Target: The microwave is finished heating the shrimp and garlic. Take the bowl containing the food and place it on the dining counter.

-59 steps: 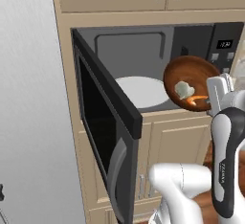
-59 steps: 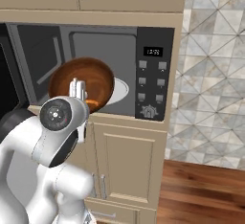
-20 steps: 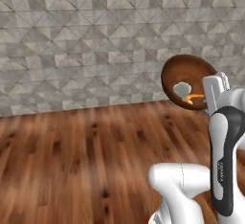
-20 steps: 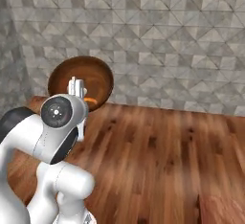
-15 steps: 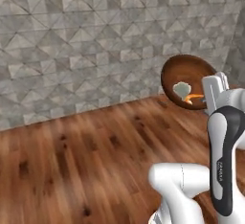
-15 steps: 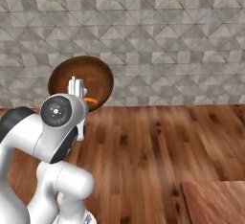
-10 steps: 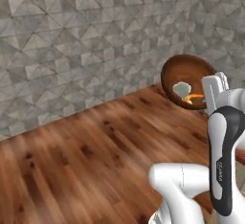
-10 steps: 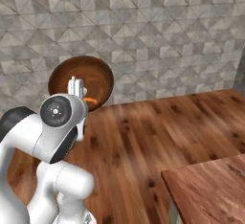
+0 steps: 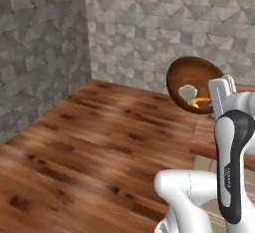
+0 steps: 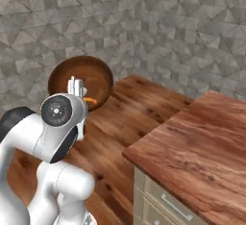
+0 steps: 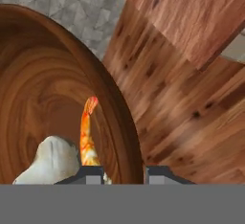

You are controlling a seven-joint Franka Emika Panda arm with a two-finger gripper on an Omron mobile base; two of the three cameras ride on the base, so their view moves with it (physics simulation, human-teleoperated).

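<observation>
My gripper (image 9: 213,103) is shut on the near rim of the reddish-brown wooden bowl (image 9: 191,77), holding it tilted in the air in front of the arm. In the bowl lie the orange shrimp (image 9: 200,102) and the pale garlic (image 9: 187,92). The hand view shows the bowl (image 11: 43,89) at the left, with the shrimp (image 11: 87,132) and the garlic (image 11: 50,163) just above my gripper (image 11: 123,173). The right base view has the bowl (image 10: 81,77) above the arm's elbow and the dining counter (image 10: 197,142) at the lower right, apart from the bowl. The microwave is out of view.
Grey tiled walls (image 9: 149,23) meet in a corner at the back. Brown wooden floor (image 9: 89,142) spreads below and to the left. The counter's corner (image 10: 132,154) juts toward the arm, with beige drawers (image 10: 163,202) beneath it. A strip of the counter top (image 9: 204,140) shows beside the arm.
The whole scene has swung as the base turned: a wall corner came into view and the dining counter grew at the right. The bowl stays in my gripper as before.
</observation>
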